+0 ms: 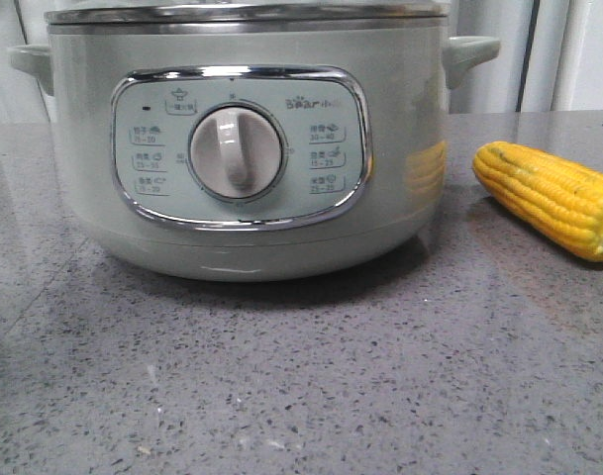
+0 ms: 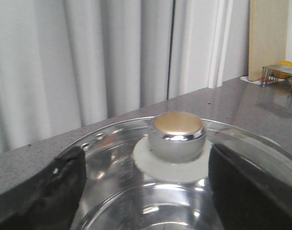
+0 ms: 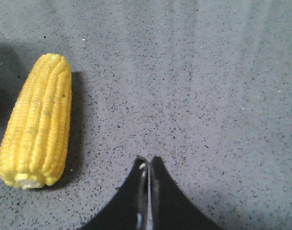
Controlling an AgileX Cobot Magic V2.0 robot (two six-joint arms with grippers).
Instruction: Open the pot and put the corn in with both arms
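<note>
Nearest the robot's side of the grey speckled tabletop (image 1: 301,396) stands the pot (image 1: 242,148), broad and squat, its dial panel facing the near edge; it looks heavy and stable, unlikely to shift when the lid is lifted. Just right of it and slightly farther back, apart from its wall, lies the corn (image 1: 553,198), on its side toward the right edge.

The right pincer (image 3: 148,165) hovers over bare tabletop beside the cob, its two black tips pressed together and holding nothing. The cob looks firm and light, but round and knobbly, so it could roll or slip; a grip across the thick middle, fingers spread to either side of its girth, seems safest, since the tapered tip offers little purchase.

The glass lid (image 2: 112,158) sits on the pot's steel rim, with a chrome knob (image 2: 178,135) at its centre on a pale washer. The left pincer (image 2: 146,172) hangs low over the lid, fingers apart, one to each side of the knob and not yet touching it. Glass is brittle and slick, and the polished knob is smooth too, so it should be squeezed squarely on its sides and raised straight up.

Beyond the far edge hang pale curtains (image 2: 88,57).
</note>
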